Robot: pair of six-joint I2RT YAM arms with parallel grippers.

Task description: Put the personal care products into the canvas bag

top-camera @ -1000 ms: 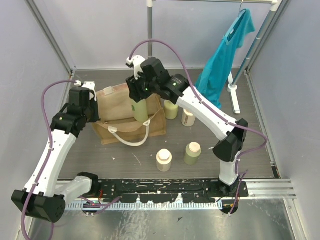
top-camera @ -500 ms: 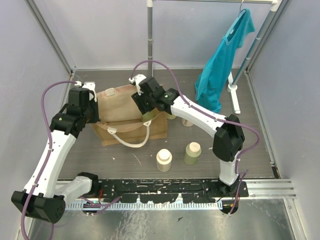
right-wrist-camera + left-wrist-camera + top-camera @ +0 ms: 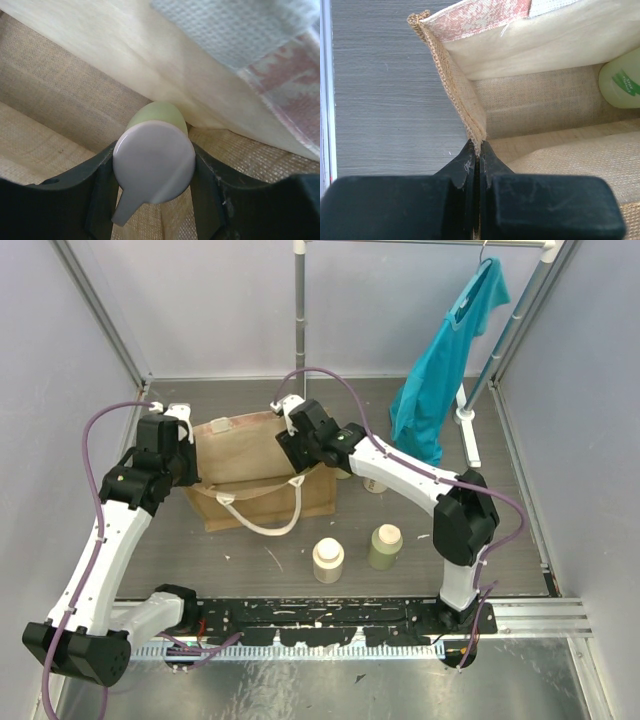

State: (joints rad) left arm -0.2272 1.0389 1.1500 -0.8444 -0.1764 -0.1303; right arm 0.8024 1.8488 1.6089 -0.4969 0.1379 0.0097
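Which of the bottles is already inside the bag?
The pale green pump bottle gripped by the right claw, down inside the bag. The other bottles in view stand outside it on the table.

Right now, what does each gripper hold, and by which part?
Left gripper: the canvas bag, by its rim corner. Right gripper: a green pump bottle, by its top.

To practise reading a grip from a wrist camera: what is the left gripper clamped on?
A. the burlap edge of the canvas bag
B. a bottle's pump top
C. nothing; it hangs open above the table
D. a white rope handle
A: in the left wrist view the left gripper has its jaws shut on the corner edge of the canvas bag; the pump bottle sits in the right gripper instead.
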